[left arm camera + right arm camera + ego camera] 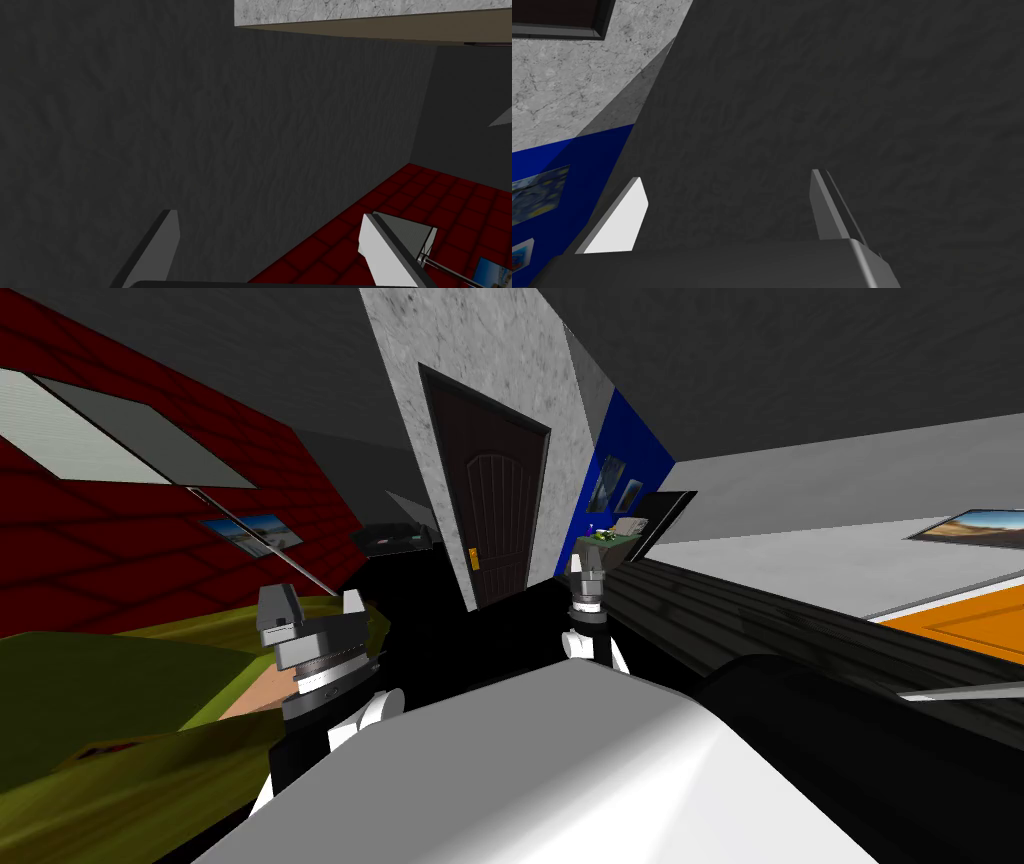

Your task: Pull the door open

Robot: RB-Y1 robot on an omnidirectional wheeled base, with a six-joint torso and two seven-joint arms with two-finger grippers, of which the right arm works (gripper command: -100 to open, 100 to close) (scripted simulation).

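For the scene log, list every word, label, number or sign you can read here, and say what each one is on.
There is no readable text in any view.
On the dark door, the small yellow patch is too small to show any marks.
The framed pictures on the blue wall and the picture on the red wall show images only, with no lettering.

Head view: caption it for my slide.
Left hand and right hand, both open, raised short of a dark door with a yellow handle.

Closed door (490,513) stands well beyond left gripper (313,598) and right gripper (727,180); a dark slatted surface (760,623) hems the right.
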